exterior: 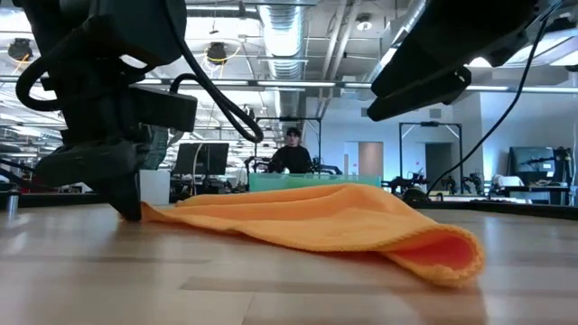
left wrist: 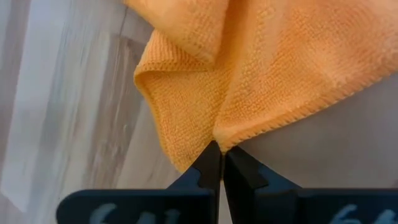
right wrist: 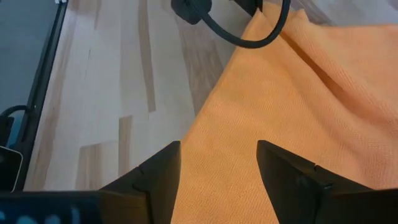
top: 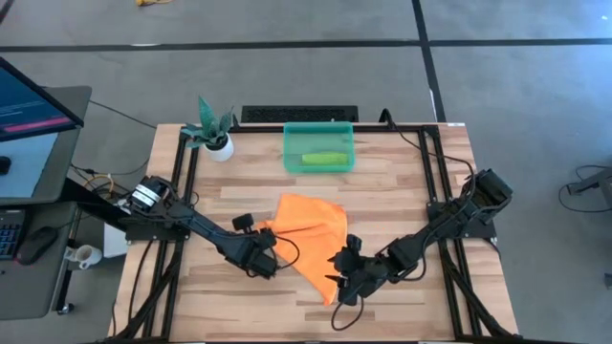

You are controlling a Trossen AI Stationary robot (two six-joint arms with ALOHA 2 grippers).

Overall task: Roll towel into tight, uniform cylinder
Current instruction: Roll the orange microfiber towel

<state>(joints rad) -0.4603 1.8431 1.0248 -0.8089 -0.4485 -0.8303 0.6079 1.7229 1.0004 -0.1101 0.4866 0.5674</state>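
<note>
Two tools are set at the towel (top: 308,229), which lies crumpled mid-desk. Its left corner is pinched by the left tool (left wrist: 219,163); the right tool (right wrist: 217,168) hovers spread over the near edge. Flattening seems needed before rolling.

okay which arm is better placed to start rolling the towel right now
Left, probably. The left gripper is shut on a towel edge, pinned to the table. The right gripper hangs open above the cloth, gripping nothing.
</note>
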